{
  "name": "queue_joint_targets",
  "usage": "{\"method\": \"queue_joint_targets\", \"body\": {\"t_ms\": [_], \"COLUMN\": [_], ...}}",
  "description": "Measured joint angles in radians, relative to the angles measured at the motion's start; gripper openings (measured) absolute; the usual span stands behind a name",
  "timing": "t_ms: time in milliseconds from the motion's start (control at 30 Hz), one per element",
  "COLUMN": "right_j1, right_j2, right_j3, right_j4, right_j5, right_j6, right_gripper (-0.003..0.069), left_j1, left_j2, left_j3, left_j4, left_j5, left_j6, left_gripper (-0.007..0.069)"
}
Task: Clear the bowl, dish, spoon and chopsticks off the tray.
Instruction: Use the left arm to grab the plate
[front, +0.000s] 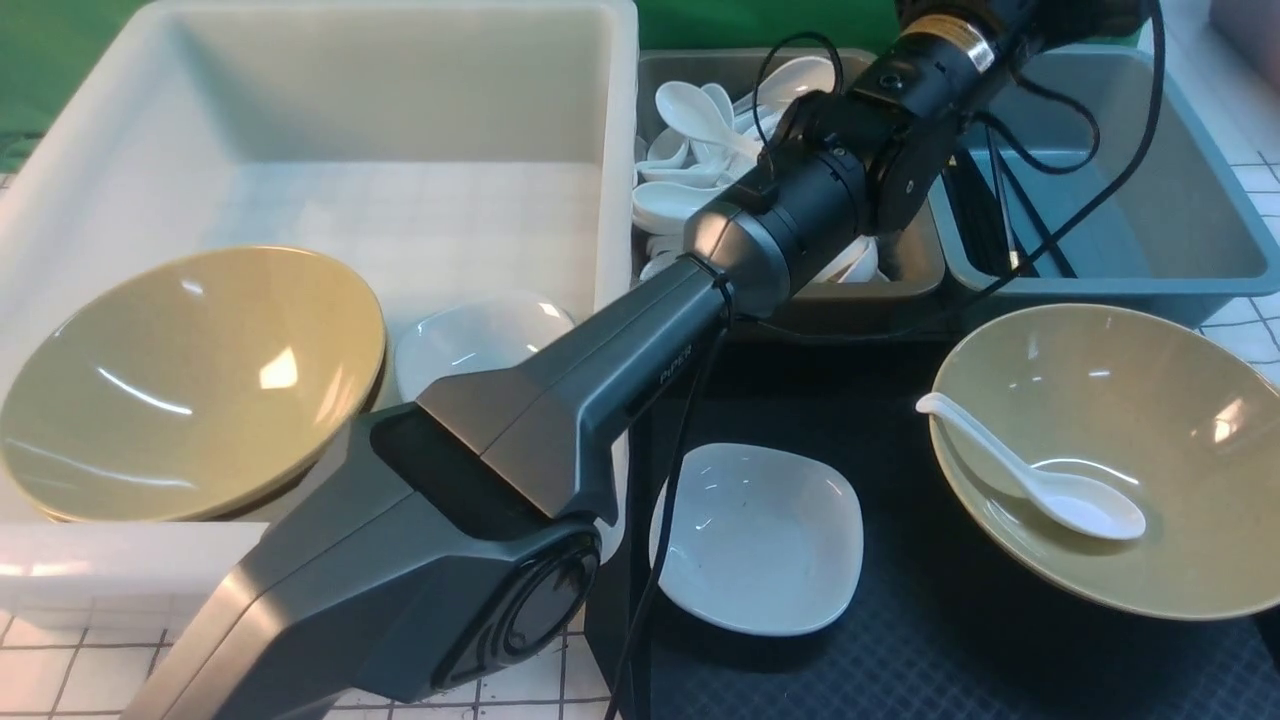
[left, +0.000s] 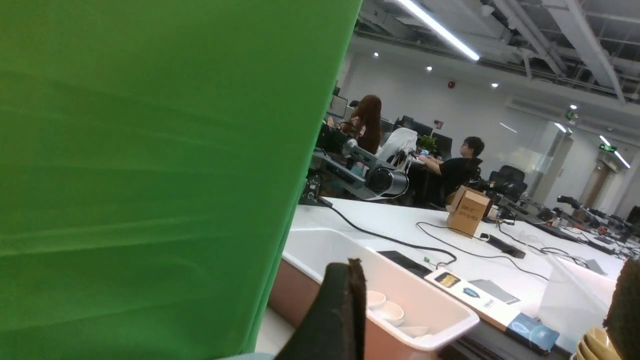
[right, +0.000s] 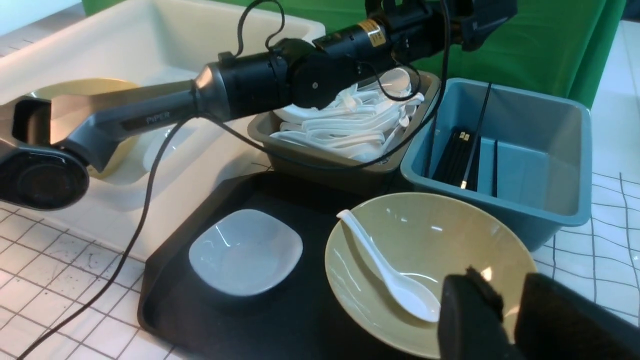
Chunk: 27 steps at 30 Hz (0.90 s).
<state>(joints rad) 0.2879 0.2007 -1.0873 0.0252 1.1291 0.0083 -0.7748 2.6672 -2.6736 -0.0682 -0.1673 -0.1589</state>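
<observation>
left end effector (left: 490, 272): released, fingers wide apart, nothing between them; out of frame in the front view
left arm (front: 560, 400): reaches from near left across the corner of the white plastic tub (front: 400, 150) and over the grey bin of white spoons (front: 900, 270), toward the blue-grey plastic bin (front: 1130, 220)
right end effector (right: 510, 287): fingers close together with a narrow gap, empty; held high, back from the bowl
large glossy mustard-tan bowl (front: 1150, 400): upright on the right part of the tray
glossy white soup spoon (front: 1050, 490): inside that bowl, scoop at the bottom, handle resting up against the left wall
small white squarish dish (front: 755, 535): on the tray, left of the bowl, not touching it
thin black chopsticks with gold bands (right: 457, 150): in the blue-grey bin, off the tray
dark textured rectangular tray (front: 900, 650): on the white gridded table (front: 60, 670), in front of both bins
tub contents: second mustard bowl (front: 190, 380), white dish (front: 480, 335) beside it
</observation>
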Motion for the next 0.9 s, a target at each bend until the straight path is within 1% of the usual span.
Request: {"method": "queue_joint_targets", "body": {"t_ms": [133, 267, 300, 367, 433, 467, 500, 567, 600, 667, 700, 733, 800, 833, 867, 900], "right_j1": [0.0, 0.0, 0.0, 0.0, 0.0, 0.0, 0.0, 0.0, 0.0, 0.0, 0.0, 0.0, 0.0, 0.0, 0.0, 0.0], "right_j2": [0.0, 0.0, 0.0, 0.0, 0.0, 0.0, 0.0, 0.0, 0.0, 0.0, 0.0, 0.0, 0.0, 0.0, 0.0, 0.0], "right_j3": [0.0, 0.0, 0.0, 0.0, 0.0, 0.0, 0.0, 0.0, 0.0, 0.0, 0.0, 0.0, 0.0, 0.0, 0.0, 0.0], "right_j4": [0.008, 0.008, 0.008, 0.008, 0.008, 0.008, 0.008, 0.008, 0.008, 0.008, 0.008, 0.008, 0.008, 0.008, 0.009, 0.01], "right_j5": [0.01, 0.017, 0.017, 0.017, 0.017, 0.017, 0.017, 0.017, 0.017, 0.017, 0.017, 0.017, 0.02, 0.021, 0.032, 0.036], "right_j6": [-0.008, -0.008, -0.008, -0.02, -0.031, -0.031, -0.033, -0.033, -0.033, -0.034, -0.035, -0.035, -0.034, -0.034, -0.034, -0.034], "right_gripper": [0.0162, 0.0164, 0.0164, 0.0164, 0.0164, 0.0164, 0.0164, 0.0164, 0.0164, 0.0164, 0.0164, 0.0164, 0.0164, 0.0164, 0.0164, 0.0164], "left_j1": [-0.001, -0.001, -0.001, -0.001, -0.001, -0.001, -0.002, -0.006, -0.01, -0.02, -0.024, -0.024, -0.032, -0.033, -0.033, -0.033], "left_j2": [0.007, 0.007, 0.007, 0.007, -0.003, -0.008, -0.029, -0.06, -0.094, -0.154, -0.198, -0.198, -0.292, -0.307, -0.363, -0.411], "left_j3": [0.0, 0.0, 0.0, 0.0, 0.0, 0.0, 0.0, 0.0, 0.0, 0.0, 0.0, 0.0, 0.0, 0.0, 0.021, 0.056], "left_j4": [0.002, -0.014, -0.021, -0.024, -0.032, -0.033, -0.043, -0.052, -0.066, -0.09, -0.111, -0.111, -0.158, -0.159, -0.161, -0.154], "left_j5": [0.015, 0.083, 0.146, 0.214, 0.433, 0.465, 0.577, 0.694, 0.793, 0.935, 1.025, 1.025, 1.243, 1.259, 1.349, 1.381], "left_j6": [-0.003, -0.058, -0.098, -0.137, -0.204, -0.21, -0.229, -0.234, -0.232, -0.217, -0.201, -0.201, -0.155, -0.152, -0.132, -0.121], "left_gripper": [0.0662, 0.0647, 0.0608, 0.0557, 0.0365, 0.0318, 0.0221, 0.0101, 0.0049, 0.0013, 0.0007, 0.0007, -0.0001, -0.0001, -0.0001, -0.0001]}}
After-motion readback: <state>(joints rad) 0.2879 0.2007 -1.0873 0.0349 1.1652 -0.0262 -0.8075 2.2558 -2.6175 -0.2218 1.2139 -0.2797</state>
